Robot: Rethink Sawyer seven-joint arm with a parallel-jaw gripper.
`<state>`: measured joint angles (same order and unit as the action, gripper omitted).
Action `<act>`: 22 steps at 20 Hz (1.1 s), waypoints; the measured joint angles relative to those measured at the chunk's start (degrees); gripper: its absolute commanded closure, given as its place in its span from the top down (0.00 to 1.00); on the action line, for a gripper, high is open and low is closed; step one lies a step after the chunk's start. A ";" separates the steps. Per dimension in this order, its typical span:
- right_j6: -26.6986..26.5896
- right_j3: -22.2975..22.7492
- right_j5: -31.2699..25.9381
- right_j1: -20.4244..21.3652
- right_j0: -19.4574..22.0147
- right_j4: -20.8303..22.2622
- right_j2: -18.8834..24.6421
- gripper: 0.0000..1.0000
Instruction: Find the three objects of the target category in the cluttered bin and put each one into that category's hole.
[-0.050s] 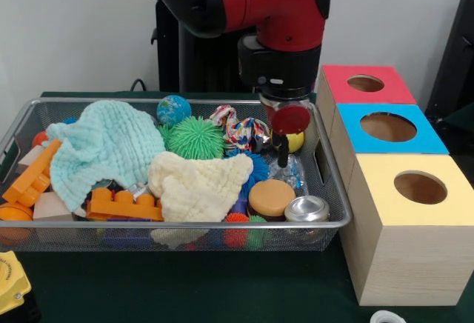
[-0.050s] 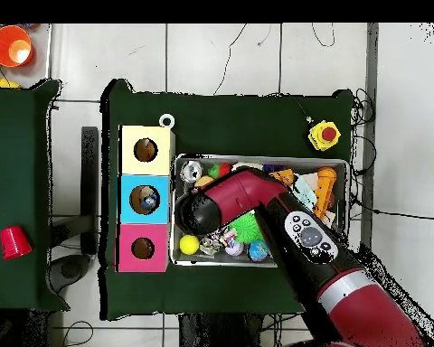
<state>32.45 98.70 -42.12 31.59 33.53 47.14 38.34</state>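
Green table [image 1: 222,286], crowded wire bin [image 1: 337,223] beside three hole boxes [image 1: 404,227], gripper [image 1: 280,161] low near bin's box-side rim, jaws' state unclear.

The arm [image 1: 244,1] is a thick, rounded body of glossy red shell with black joint sections between the red parts. Below the red elbow sits a black cylindrical wrist [image 1: 278,67] with a small pale label on its face, then a narrow silvery ring. A round dark-red disc [image 1: 290,119] is fixed at the lower end. From above, a black panel [image 2: 306,230] with small pale buttons shows on one link, and a grey band [image 2: 347,282] rings the red segment beyond it.
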 measured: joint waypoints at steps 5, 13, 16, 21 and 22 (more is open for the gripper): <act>-0.10 1.73 0.01 -1.19 0.52 2.27 0.64 1.00; -0.10 5.24 0.01 -1.81 0.67 3.51 1.27 1.00; -0.10 5.83 0.02 -2.40 0.52 4.10 1.37 1.00; -0.10 6.54 0.03 -2.87 0.69 5.28 2.52 1.00; -0.10 6.59 0.03 -2.84 0.81 5.56 3.13 1.00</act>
<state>32.35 105.29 -42.09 28.75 34.35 52.70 41.48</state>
